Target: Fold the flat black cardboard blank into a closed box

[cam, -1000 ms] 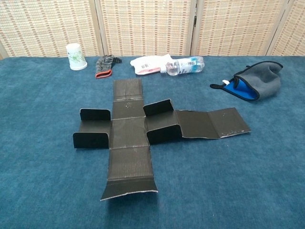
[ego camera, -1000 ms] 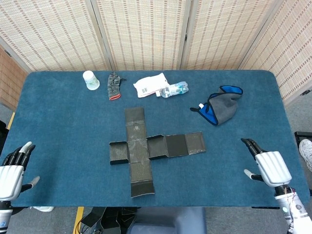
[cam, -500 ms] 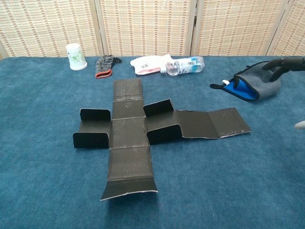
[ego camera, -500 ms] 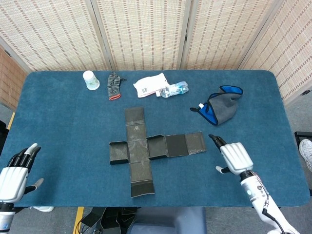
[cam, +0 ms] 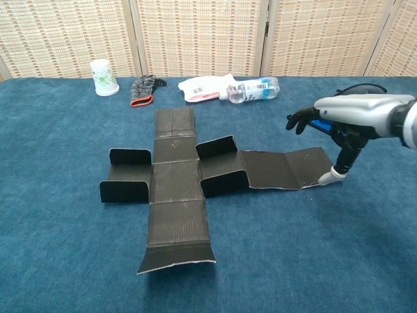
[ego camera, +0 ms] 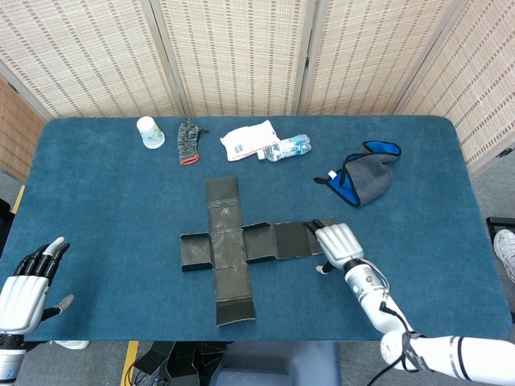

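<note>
Right hand [ego camera: 337, 242] now over blank [ego camera: 241, 245], fingers spread

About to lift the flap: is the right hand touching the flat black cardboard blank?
Cannot tell. In the chest view the right hand hovers over the blank's end panel, thumb tip at its corner; no view shows contact.

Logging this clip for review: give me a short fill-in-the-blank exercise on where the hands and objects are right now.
1. The right hand hovers over the ____ end of the flat black cardboard blank.
2. The left hand holds ____.
3. The white paper cup stands beside the grey knitted ____.
4. The clear plastic bottle lies on its ____.

Missing words: right; nothing; glove; side
</note>
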`<control>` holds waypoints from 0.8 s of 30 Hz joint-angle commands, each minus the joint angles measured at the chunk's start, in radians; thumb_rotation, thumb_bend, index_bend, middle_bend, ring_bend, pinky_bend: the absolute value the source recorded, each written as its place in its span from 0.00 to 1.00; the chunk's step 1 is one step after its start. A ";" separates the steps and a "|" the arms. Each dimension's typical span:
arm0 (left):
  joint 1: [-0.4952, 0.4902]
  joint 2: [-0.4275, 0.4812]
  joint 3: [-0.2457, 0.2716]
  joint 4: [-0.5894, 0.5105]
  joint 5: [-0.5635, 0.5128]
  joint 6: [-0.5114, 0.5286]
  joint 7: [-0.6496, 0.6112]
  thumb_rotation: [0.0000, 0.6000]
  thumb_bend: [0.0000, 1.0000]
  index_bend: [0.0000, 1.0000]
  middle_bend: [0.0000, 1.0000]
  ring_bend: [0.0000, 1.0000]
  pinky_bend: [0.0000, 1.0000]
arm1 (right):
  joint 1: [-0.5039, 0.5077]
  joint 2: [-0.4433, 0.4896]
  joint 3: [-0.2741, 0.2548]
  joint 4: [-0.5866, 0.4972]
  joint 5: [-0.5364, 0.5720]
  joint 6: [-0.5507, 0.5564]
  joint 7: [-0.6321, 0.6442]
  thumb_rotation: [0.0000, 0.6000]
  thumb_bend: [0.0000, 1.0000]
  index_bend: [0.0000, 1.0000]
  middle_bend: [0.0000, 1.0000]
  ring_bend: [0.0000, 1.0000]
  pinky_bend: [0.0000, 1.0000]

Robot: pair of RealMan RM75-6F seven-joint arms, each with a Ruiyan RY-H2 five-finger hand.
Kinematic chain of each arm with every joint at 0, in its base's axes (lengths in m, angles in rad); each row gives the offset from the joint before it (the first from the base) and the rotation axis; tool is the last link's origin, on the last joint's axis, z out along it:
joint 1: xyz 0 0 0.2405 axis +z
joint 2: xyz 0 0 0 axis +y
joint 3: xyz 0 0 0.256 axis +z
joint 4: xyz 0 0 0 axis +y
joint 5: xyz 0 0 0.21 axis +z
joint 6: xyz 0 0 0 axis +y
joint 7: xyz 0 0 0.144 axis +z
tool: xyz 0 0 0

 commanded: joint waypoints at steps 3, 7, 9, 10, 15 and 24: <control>0.003 -0.001 0.001 0.007 0.001 0.004 -0.008 1.00 0.13 0.09 0.09 0.10 0.18 | 0.087 -0.080 -0.004 0.086 0.096 -0.013 -0.043 1.00 0.04 0.15 0.18 0.78 0.94; 0.004 0.000 0.002 0.011 -0.002 0.004 -0.014 1.00 0.13 0.09 0.09 0.10 0.18 | 0.142 -0.122 -0.005 0.130 0.163 -0.009 -0.070 1.00 0.03 0.15 0.18 0.78 0.94; 0.004 -0.001 0.002 0.013 -0.002 0.003 -0.016 1.00 0.13 0.09 0.09 0.10 0.18 | 0.172 -0.144 -0.003 0.151 0.206 -0.004 -0.086 1.00 0.03 0.15 0.18 0.78 0.94; 0.004 -0.002 0.002 0.014 -0.002 0.002 -0.017 1.00 0.13 0.09 0.09 0.10 0.18 | 0.184 -0.153 -0.001 0.159 0.224 0.000 -0.093 1.00 0.03 0.15 0.18 0.78 0.94; 0.003 -0.003 0.004 0.021 0.000 0.000 -0.025 1.00 0.13 0.09 0.09 0.10 0.18 | 0.253 -0.199 -0.003 0.199 0.327 0.026 -0.149 1.00 0.00 0.15 0.17 0.78 0.94; 0.002 -0.009 0.005 0.042 -0.003 -0.005 -0.041 1.00 0.13 0.09 0.09 0.10 0.18 | 0.342 -0.261 -0.003 0.268 0.453 0.046 -0.217 1.00 0.00 0.10 0.15 0.78 0.94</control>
